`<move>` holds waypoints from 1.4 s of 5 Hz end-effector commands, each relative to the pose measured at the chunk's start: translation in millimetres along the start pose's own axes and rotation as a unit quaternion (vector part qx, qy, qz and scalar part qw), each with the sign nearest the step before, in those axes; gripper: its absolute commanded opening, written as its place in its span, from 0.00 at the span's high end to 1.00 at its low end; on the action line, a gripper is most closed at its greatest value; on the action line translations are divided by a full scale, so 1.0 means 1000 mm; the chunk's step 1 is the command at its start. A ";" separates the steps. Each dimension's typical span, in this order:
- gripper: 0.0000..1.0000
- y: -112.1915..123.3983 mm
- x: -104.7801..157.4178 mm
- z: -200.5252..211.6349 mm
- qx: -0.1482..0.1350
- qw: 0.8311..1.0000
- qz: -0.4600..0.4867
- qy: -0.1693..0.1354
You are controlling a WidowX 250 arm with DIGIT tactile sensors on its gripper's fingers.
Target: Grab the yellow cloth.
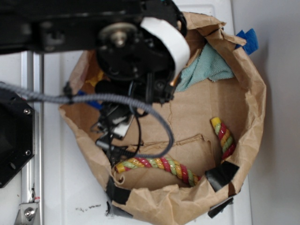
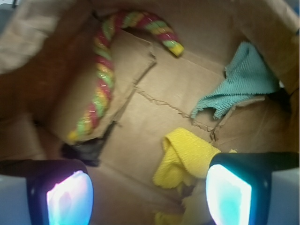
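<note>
The yellow cloth lies crumpled on the floor of a brown paper container. In the wrist view it sits between my fingers, close to the right one, which covers its right edge. My gripper is open and holds nothing, with the left fingertip far from the cloth. In the exterior view the arm and gripper hang over the container's left side, and only a small patch of the yellow cloth shows under them.
A teal cloth rests against the container's wall. A red-yellow-green twisted rope curves along the opposite side. Black tape patches the paper wall. A grey cable crosses over the container.
</note>
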State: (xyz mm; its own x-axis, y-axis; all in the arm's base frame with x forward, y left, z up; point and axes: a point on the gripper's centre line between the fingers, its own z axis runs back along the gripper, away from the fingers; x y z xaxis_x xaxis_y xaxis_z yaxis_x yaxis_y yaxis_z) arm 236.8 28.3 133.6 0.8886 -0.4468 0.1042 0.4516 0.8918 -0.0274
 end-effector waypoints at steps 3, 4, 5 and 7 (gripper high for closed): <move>0.00 0.029 -0.035 -0.086 0.009 0.995 0.016 0.097; 0.00 0.027 -0.045 -0.095 0.031 0.992 0.015 0.123; 0.00 0.032 -0.040 -0.101 0.039 0.992 0.028 0.120; 1.00 0.039 -0.035 -0.105 0.039 0.991 0.056 0.116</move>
State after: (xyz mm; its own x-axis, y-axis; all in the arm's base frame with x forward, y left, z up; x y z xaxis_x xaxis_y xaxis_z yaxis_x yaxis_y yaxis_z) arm 227.0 72.5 20.6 0.9253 -0.3476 -0.1517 0.3561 0.9339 0.0318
